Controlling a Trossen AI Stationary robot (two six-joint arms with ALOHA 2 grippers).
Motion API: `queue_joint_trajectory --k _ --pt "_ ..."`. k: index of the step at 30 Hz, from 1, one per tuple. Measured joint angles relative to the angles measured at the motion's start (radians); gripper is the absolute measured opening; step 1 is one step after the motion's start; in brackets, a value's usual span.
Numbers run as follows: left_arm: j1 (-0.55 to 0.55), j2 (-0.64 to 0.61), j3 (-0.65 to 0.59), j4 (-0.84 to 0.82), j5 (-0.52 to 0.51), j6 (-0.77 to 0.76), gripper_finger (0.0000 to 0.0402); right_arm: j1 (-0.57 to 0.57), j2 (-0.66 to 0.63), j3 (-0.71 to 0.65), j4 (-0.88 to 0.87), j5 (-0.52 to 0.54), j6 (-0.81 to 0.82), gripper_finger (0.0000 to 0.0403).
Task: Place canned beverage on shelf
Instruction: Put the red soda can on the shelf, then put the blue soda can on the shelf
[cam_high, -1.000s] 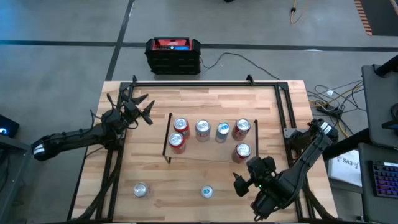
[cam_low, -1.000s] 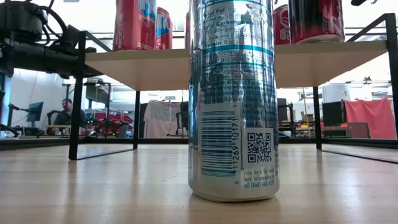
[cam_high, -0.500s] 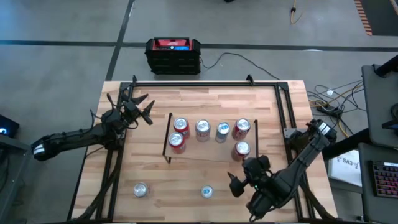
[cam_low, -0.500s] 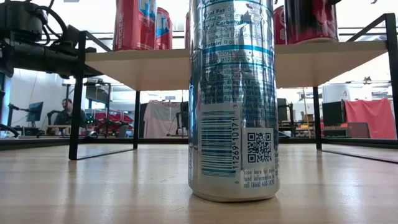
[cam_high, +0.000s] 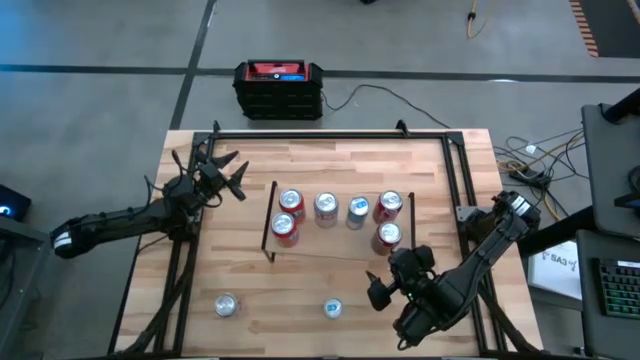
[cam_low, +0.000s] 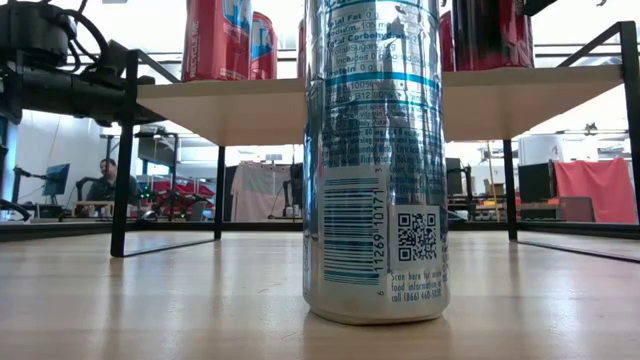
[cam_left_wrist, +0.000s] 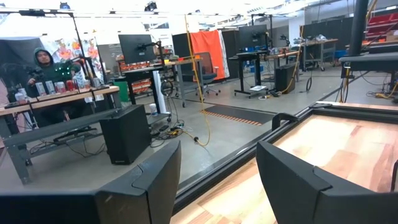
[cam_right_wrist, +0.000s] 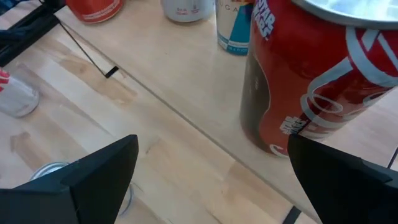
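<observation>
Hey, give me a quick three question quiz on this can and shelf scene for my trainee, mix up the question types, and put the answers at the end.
1. How many cans stand on the shelf?
2. True or false: the right gripper is shut on a can.
3. Where is the left gripper? A: above the shelf. B: left of the shelf, apart from every can. C: at the table's near edge.
Key: 1. six; 2. false, it is open and empty; 3. B.
</observation>
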Motion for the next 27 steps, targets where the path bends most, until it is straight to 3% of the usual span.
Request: queue_joint_trajectory --k 12,18,27 --pt "0.000 0.000 0.000 0.000 0.000 0.000 0.0195 0.039 0.000 0.063 0.066 -0.085 -0.030 0.0400" --pt "0.000 0.000 0.000 0.000 0.000 0.000 0.0195 0.099 0.000 0.094 0.300 -0.209 -0.206 0.0400" --pt "0.000 0.000 0.000 0.000 0.000 0.000 0.0195 0.161 0.033 0.094 0.634 -0.208 -0.512 0.0400"
